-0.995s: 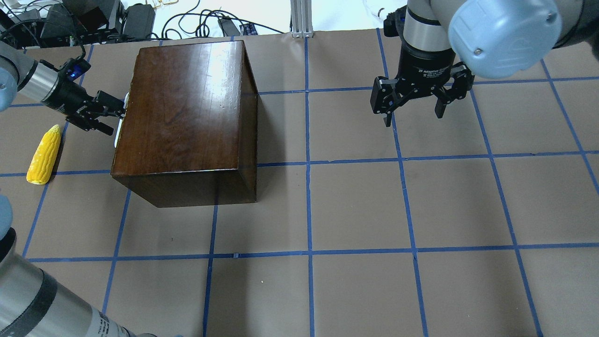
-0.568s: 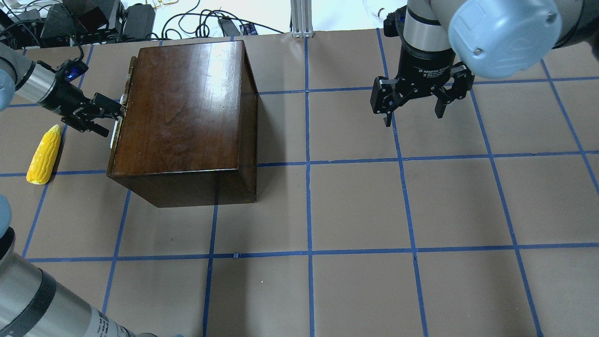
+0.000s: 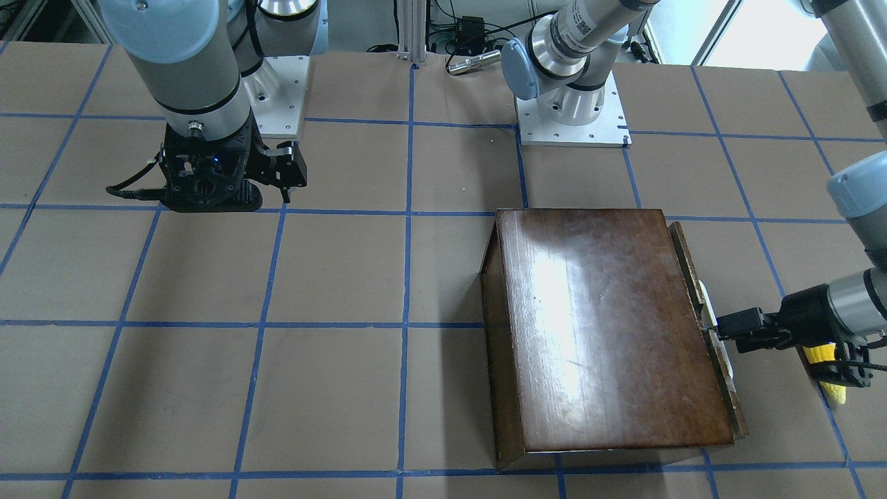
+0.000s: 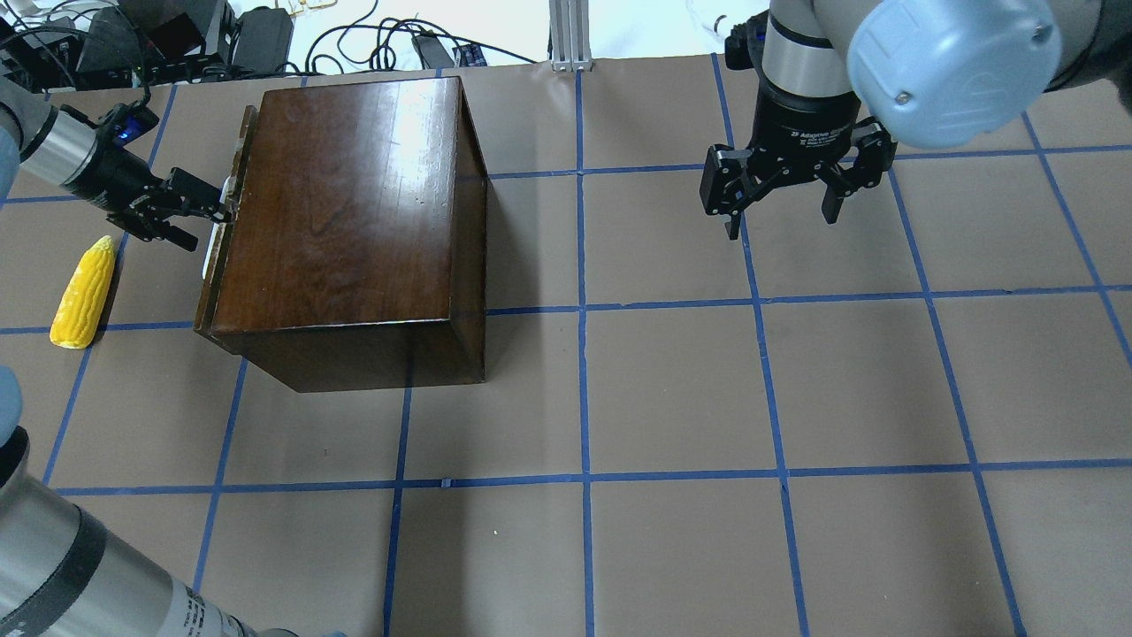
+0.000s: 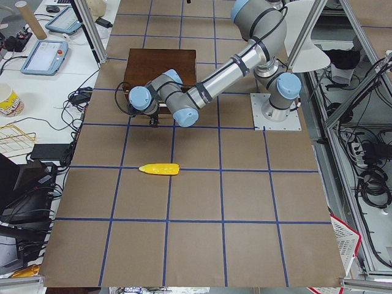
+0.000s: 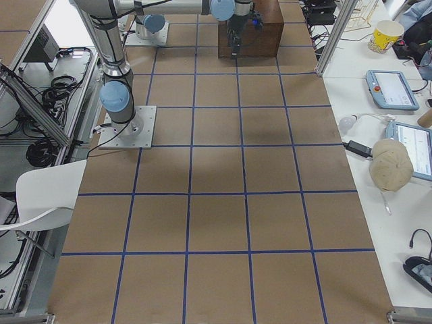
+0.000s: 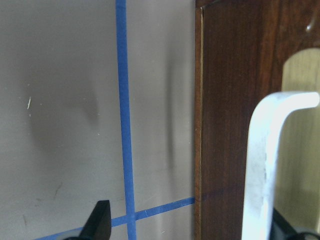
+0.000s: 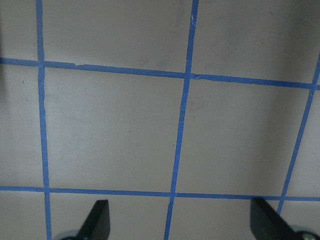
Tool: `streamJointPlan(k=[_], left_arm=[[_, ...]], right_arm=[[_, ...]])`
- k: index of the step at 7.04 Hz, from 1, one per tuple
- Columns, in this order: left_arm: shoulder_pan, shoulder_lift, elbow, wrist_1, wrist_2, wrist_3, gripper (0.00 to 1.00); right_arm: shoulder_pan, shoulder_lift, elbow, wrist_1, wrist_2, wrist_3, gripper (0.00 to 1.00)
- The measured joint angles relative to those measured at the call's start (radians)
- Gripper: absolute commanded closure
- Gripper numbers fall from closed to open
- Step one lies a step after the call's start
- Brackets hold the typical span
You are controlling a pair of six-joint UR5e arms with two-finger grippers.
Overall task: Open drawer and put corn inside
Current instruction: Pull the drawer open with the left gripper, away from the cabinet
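Observation:
The glossy dark-brown box (image 4: 345, 203) stands at the table's far left. Its drawer (image 4: 205, 305) sticks out a little on the left side, the worn front panel (image 3: 734, 409) just clear of the box. My left gripper (image 4: 210, 228) is open at the drawer's white handle (image 7: 265, 165), which lies between the fingers close to one of them. The corn (image 4: 84, 292) lies on the table left of the drawer, below my left wrist. My right gripper (image 4: 782, 225) is open and empty, hanging above the table's far right.
Blue tape lines cross the brown table (image 4: 672, 398). Cables and power bricks (image 4: 177, 35) lie beyond the far edge behind the box. An aluminium post (image 4: 570, 35) stands at the far middle.
The drawer front has slid out to the left from the box. My left gripper has drawn back left with the handle. The right arm and the corn have not moved.

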Motion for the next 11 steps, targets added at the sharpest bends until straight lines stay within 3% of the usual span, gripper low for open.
streamJointPlan(k=[11], left_arm=[[0.04, -0.026, 0.05, 0.003, 0.059, 0.048, 0.0]], right_arm=[[0.0, 0.0, 0.0, 0.0, 0.0, 0.001, 0.0]])
